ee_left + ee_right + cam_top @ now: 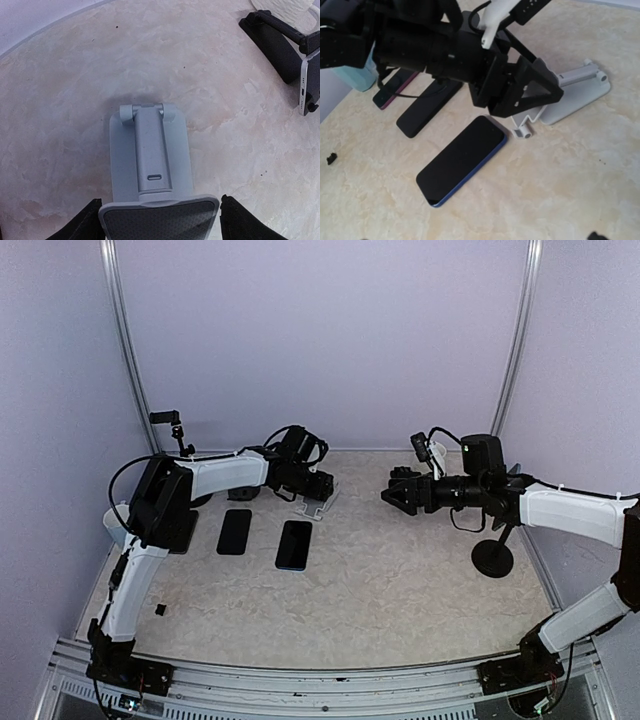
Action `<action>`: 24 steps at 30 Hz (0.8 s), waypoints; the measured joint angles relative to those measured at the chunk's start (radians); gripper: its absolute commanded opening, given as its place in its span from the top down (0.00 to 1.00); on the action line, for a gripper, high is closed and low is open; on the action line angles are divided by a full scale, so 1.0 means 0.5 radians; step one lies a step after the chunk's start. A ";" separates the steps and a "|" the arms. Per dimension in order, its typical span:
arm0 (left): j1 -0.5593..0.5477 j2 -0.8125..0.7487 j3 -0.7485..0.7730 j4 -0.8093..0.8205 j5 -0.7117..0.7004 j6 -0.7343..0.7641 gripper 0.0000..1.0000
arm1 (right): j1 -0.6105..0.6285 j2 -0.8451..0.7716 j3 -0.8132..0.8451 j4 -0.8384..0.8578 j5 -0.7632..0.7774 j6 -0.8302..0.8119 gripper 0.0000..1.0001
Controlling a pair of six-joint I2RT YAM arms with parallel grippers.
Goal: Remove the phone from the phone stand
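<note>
Phone stand (150, 150): pale, folding, set low on the counter (400, 590). Its padded rest plate (150, 216) shows bare in the left wrist view.

Blue-edged phone (462, 160): lies flat, screen up, on the counter just beside the stand's front lips and not on them. Judged to be the task's item, already off its perch.

Left end effector (161, 225): fingers (87, 225) lie against both side edges of the rest plate, closing on the stand and not on any phone.

Right end effector (392, 493): jaws apart, empty, above the counter well to the right of the stand.

Also present: black phone (234, 531), flat on the counter beyond the blue-edged one. A pale-edged phone (309, 82) is gripped in a black holder (272, 47) at the edge of the left wrist view. If that one is meant, the task is not yet done.

Handling, judged: rigid slab, dense for its bulk, with a slick, breakable glass face and no give. Lying flat it offers little purchase. It is best taken across the two long edges near mid-length, jaws square, so it neither pivots nor slips. Keep pads off the screen.
</note>
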 measured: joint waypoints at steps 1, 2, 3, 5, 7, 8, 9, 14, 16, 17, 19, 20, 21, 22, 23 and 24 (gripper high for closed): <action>0.000 0.012 0.015 -0.006 -0.014 -0.007 0.34 | 0.000 0.000 0.000 0.000 0.000 0.000 0.07; 0.001 0.021 0.027 -0.011 -0.027 -0.020 0.36 | 0.000 0.000 0.000 0.000 0.000 0.000 0.07; 0.001 0.026 0.041 -0.021 -0.036 -0.031 0.38 | 0.000 0.000 0.000 0.000 0.000 0.000 0.07; 0.004 0.044 0.078 -0.043 -0.066 -0.052 0.42 | 0.000 0.000 0.000 0.000 0.000 0.001 0.07; 0.007 0.061 0.105 -0.053 -0.086 -0.086 0.45 | 0.000 0.000 0.000 0.000 0.000 0.000 0.07; 0.010 0.065 0.112 -0.056 -0.097 -0.111 0.46 | 0.000 0.000 0.000 0.000 0.000 0.000 0.07; 0.015 0.065 0.112 -0.056 -0.100 -0.130 0.47 | 0.000 0.001 0.000 0.000 0.001 0.000 0.07; 0.061 0.065 0.112 -0.054 -0.134 -0.249 0.47 | 0.000 0.005 0.000 0.000 0.000 0.000 0.07; 0.084 0.065 0.111 -0.050 -0.157 -0.283 0.48 | 0.000 0.008 0.000 0.000 0.000 0.000 0.07; 0.098 0.065 0.111 -0.048 -0.171 -0.302 0.47 | 0.000 0.010 0.000 -0.001 0.000 0.000 0.07; 0.124 0.065 0.107 -0.045 -0.199 -0.330 0.48 | 0.000 0.010 0.000 0.000 0.000 0.000 0.07; 0.137 0.064 0.106 -0.043 -0.213 -0.344 0.48 | 0.000 0.010 0.000 0.000 0.000 0.000 0.07; 0.151 0.064 0.104 -0.040 -0.218 -0.356 0.48 | 0.000 0.010 0.000 0.000 0.000 0.000 0.07; 0.163 0.064 0.104 -0.038 -0.232 -0.365 0.48 | 0.000 0.011 0.000 0.000 0.000 0.000 0.07; 0.175 0.064 0.102 -0.038 -0.240 -0.379 0.48 | 0.000 0.011 0.000 0.000 0.000 0.000 0.07; 0.188 0.064 0.102 -0.035 -0.247 -0.395 0.48 | 0.000 0.011 0.000 0.000 0.000 0.000 0.07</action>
